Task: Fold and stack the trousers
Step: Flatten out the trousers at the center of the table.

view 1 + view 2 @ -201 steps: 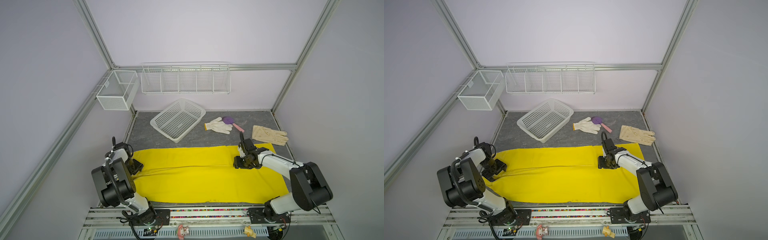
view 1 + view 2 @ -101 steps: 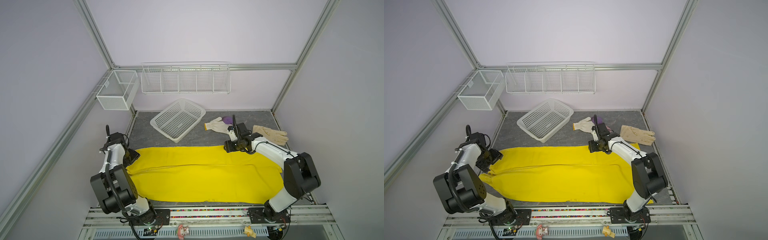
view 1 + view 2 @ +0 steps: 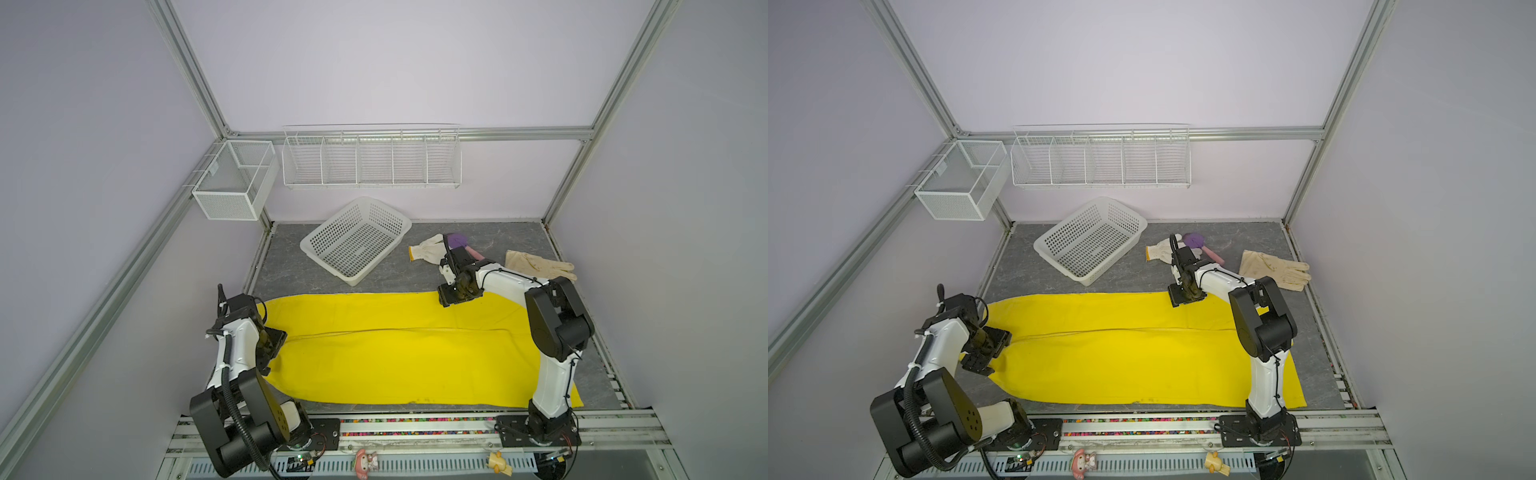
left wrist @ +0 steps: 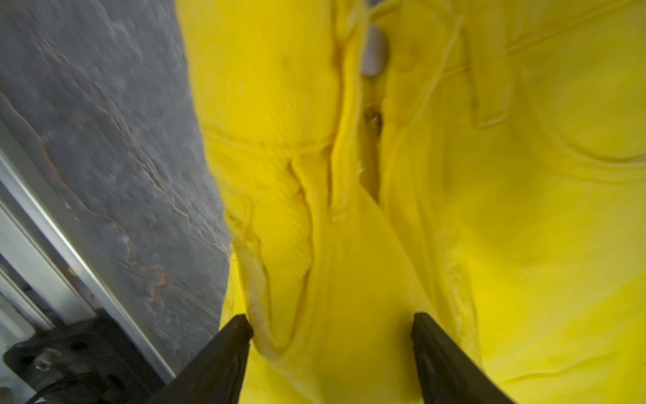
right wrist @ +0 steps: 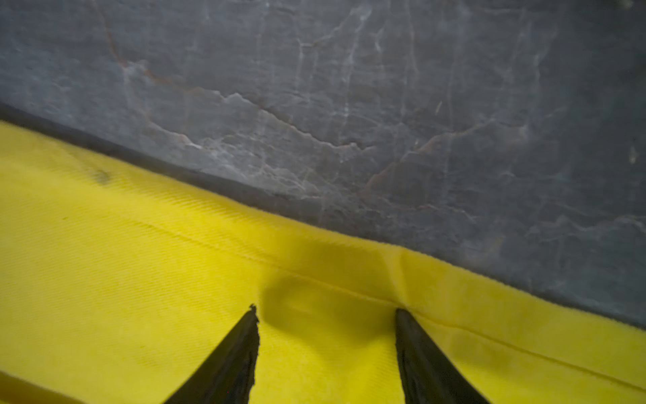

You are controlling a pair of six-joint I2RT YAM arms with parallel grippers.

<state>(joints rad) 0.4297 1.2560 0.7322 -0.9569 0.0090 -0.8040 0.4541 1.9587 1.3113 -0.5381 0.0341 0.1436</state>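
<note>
Yellow cloth covers the near half of the worktop [image 3: 291, 266]. The trousers [image 3: 395, 357] lie flat and lengthwise, legs side by side, near edge along the front rail and waist toward the left arm. The left gripper [image 4: 332, 320] stands open at the waistband by the fly, jaws astride a ridge of bunched cloth and holding nothing. Farther back, the right gripper [image 5: 327, 311] is open too, its tips pressed into the far leg just inside the outer seam.

The step looks like a leg-over-leg fold. To do it well, each gripper should catch both layers before closing. Both should then lift together, keeping the cloth taut, and lay the far edge squarely on the near one. Beyond, the basket [image 3: 357, 241] and the two gloves [image 3: 540, 266] lie clear of that path.
</note>
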